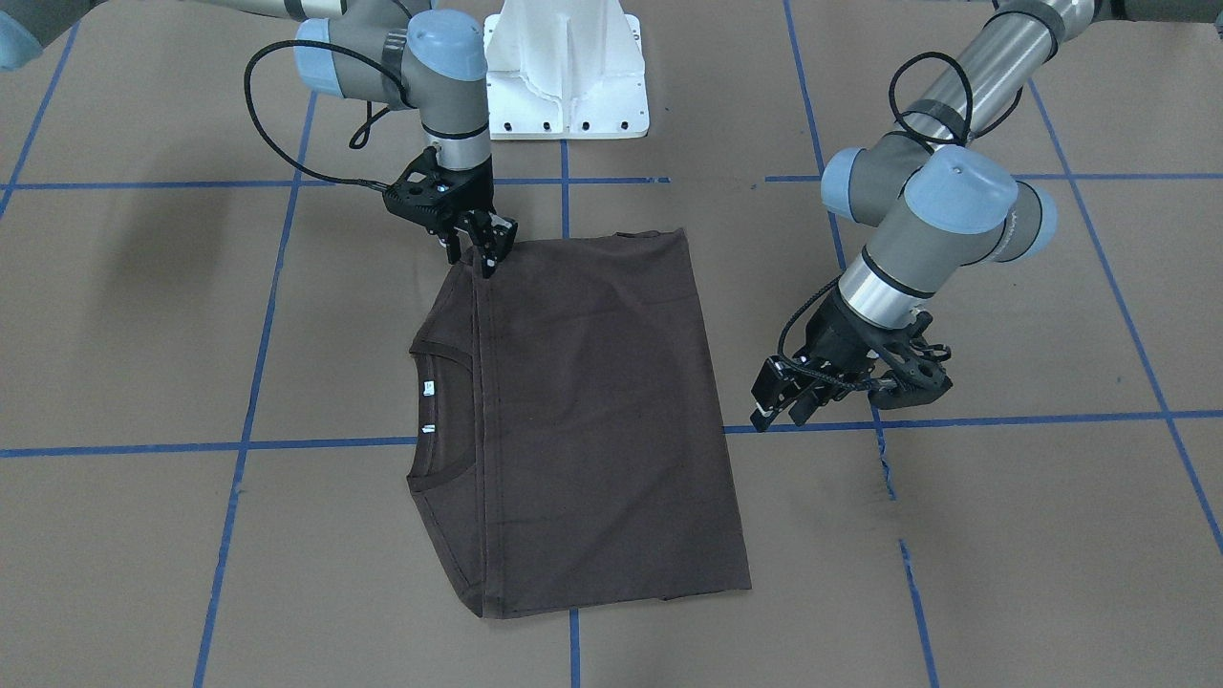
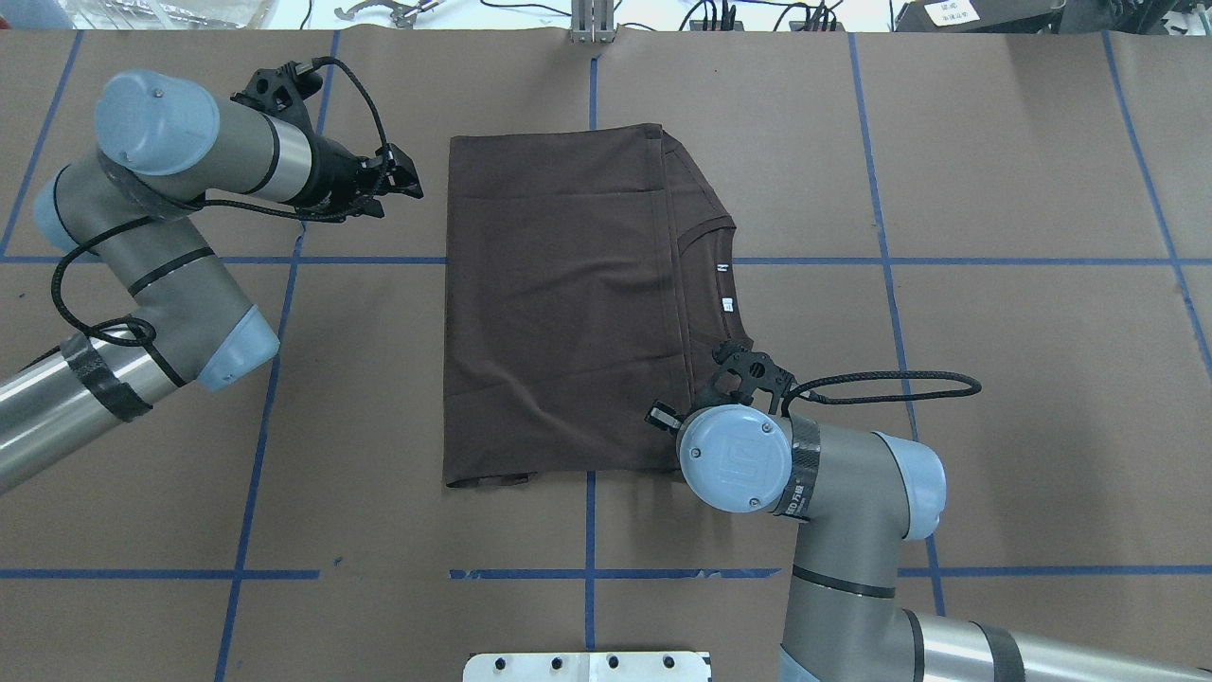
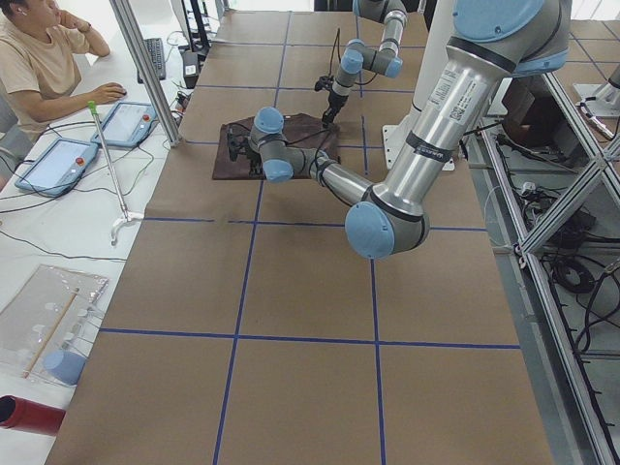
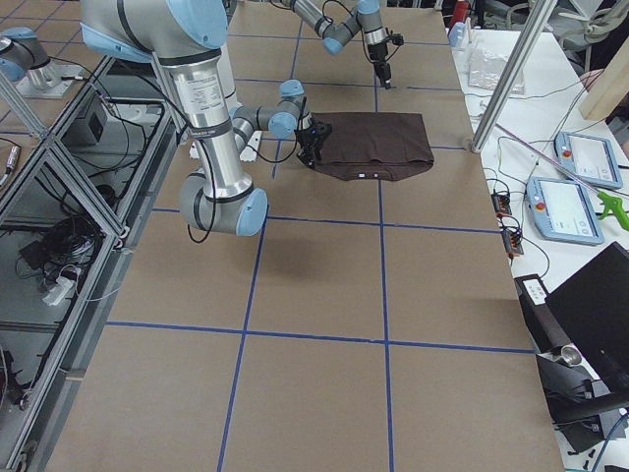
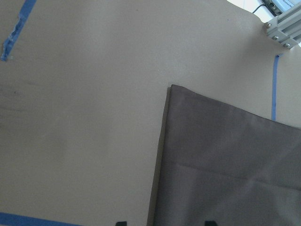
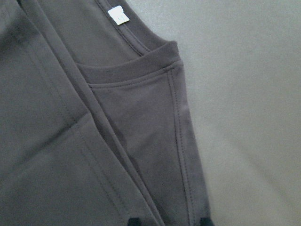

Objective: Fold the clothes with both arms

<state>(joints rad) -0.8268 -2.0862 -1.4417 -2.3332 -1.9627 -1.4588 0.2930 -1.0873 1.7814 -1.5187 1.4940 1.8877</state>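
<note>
The dark brown T-shirt point(image 1: 592, 420) lies flat on the brown table, folded into a rectangle. Its ribbed collar point(image 1: 439, 411) and two white labels show at one side; it also shows in the overhead view point(image 2: 559, 313). My right gripper point(image 1: 475, 258) is open, at the shoulder corner nearest the robot. In the right wrist view point(image 6: 169, 222) its two tips straddle the shoulder seam. My left gripper point(image 1: 779, 418) is open and empty, raised beside the opposite folded edge. In the left wrist view point(image 5: 165, 223) that edge point(image 5: 162, 155) runs between its tips. In the overhead view it point(image 2: 409, 178) points at the shirt's far corner.
The white pedestal base point(image 1: 564, 76) stands at the robot's side of the table. Blue tape lines point(image 1: 239, 444) grid the brown surface. A seated operator point(image 3: 39, 58) with tablets point(image 3: 126, 121) and a metal frame post point(image 3: 145, 68) are beyond the far edge.
</note>
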